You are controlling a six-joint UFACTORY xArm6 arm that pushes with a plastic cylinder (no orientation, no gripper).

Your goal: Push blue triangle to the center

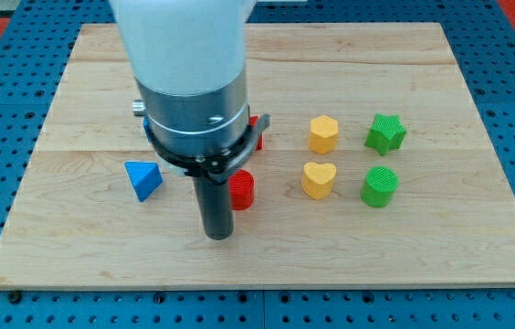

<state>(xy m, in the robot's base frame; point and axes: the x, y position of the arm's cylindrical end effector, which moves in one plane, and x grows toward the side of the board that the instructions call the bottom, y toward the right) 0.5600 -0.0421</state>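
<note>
The blue triangle point(142, 179) lies on the wooden board point(267, 256) at the view's left of middle. My tip point(217, 234) is on the board below and to the right of the blue triangle, about a block's width apart from it. A red cylinder point(242, 190) stands just right of the rod, close to it. Another red block point(255, 130) is mostly hidden behind the arm's body.
A yellow hexagon point(323, 133) and a yellow heart point(318, 179) sit right of centre. A green star point(385, 133) and a green cylinder point(380, 186) sit further right. The arm's large body point(189, 82) hides the board's upper middle.
</note>
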